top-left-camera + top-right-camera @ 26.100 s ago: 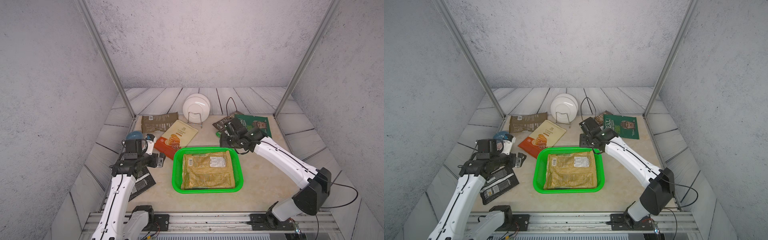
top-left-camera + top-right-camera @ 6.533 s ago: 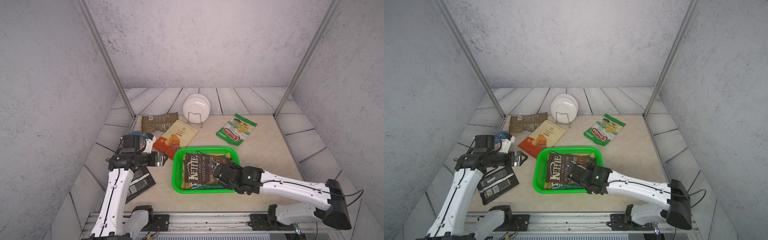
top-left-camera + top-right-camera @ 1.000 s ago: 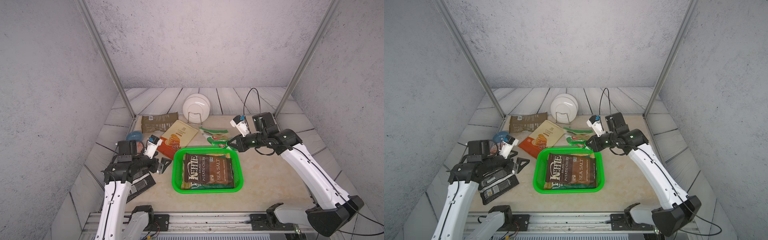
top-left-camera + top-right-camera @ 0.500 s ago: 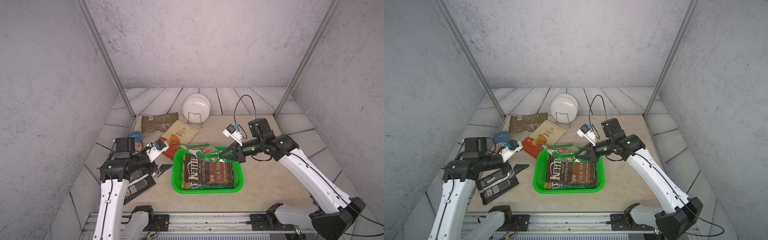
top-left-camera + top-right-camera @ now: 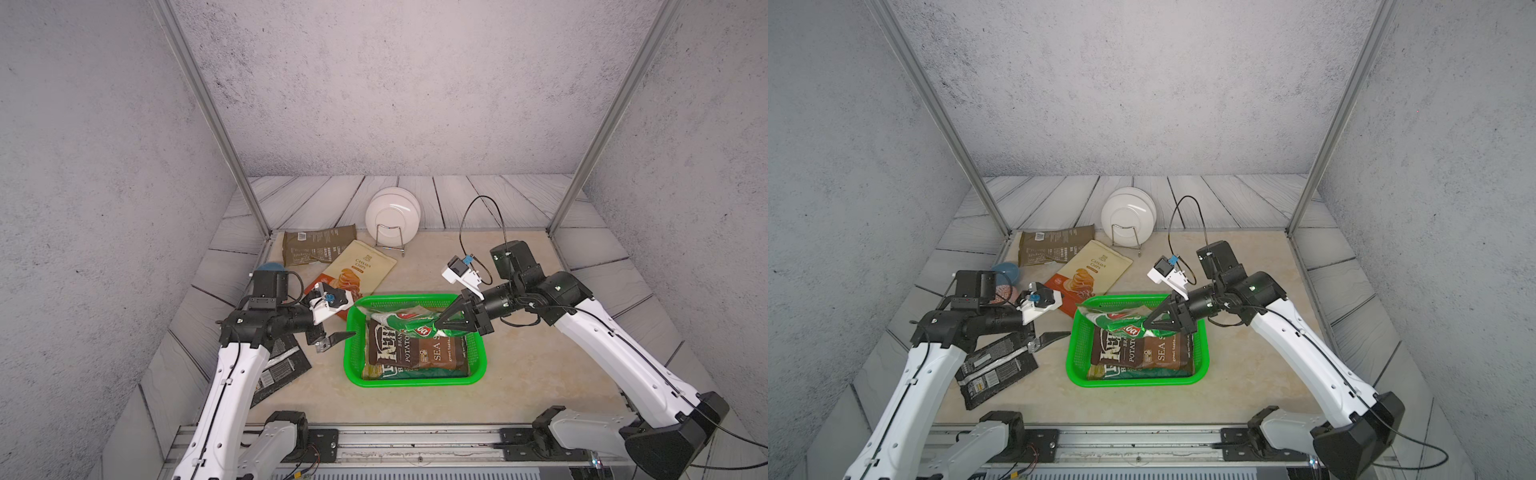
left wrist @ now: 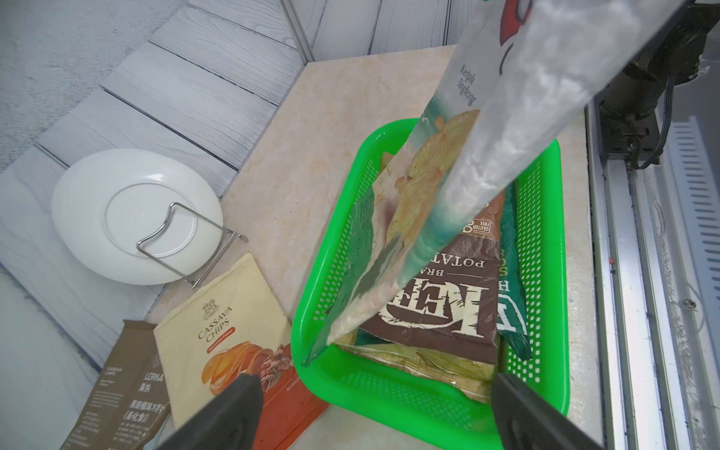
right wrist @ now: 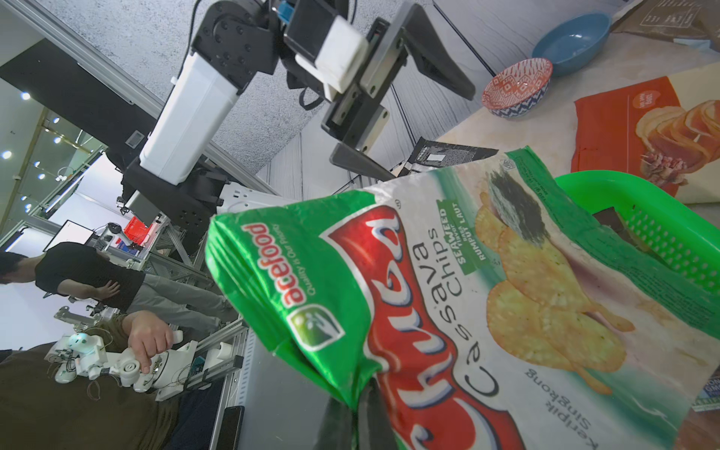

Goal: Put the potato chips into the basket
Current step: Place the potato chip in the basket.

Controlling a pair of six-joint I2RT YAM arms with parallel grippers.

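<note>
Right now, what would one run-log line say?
right claw: shut on green cassava chips bag over green basket | left claw: open, empty

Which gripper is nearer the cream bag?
Left. The left gripper hovers open beside the cream bag, at the basket rim; the right gripper, over the basket, pinches the green bag.

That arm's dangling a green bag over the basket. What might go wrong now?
1. The right gripper pinches the green bag by one edge only, so it could slip out early.
2. The bag's far end hangs right at the basket rim, so it may drape over the wall when let go.
3. The brown bag already lies atop other bags; the new one could slide off.
</note>
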